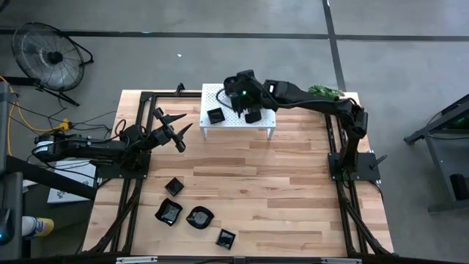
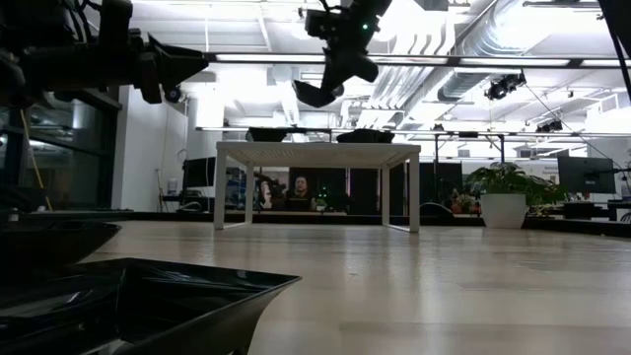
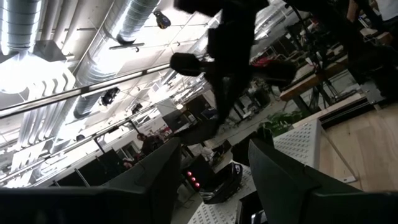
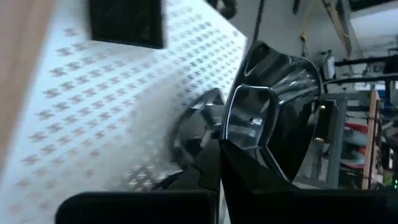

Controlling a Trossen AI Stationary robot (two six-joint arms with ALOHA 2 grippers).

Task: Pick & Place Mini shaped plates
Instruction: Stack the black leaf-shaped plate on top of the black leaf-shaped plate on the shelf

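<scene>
My right gripper (image 1: pixel 238 94) hangs over the white perforated stand (image 1: pixel 238 126), shut on a glossy black mini plate (image 4: pixel 273 112), which the low view shows above the stand as the plate (image 2: pixel 317 92). Two more plates rest on the stand's top, one at the left (image 1: pixel 216 115) and one at the right (image 1: pixel 254 115). Several plates lie on the wooden table near its front: (image 1: pixel 174 186), (image 1: pixel 169 213), (image 1: pixel 199 217). My left gripper (image 1: pixel 173 133) waits open at the table's left, pointing toward the stand, with nothing between its fingers. My right gripper pinches the plate's rim (image 4: pixel 231 144) between its two fingers, which come slanting down from above. The plate stands tilted on edge in the hold, its hollow face (image 4: pixel 255 115) showing. It is lifted clear of the stand's top.
The stand is at the table's far middle on thin legs (image 2: pixel 219 187). Black frame rails (image 1: pixel 132 213) run along both table sides. A plate (image 2: pixel 128 306) lies close in front of the low camera. Bare wood (image 1: pixel 286 191) lies between the stand and the front plates.
</scene>
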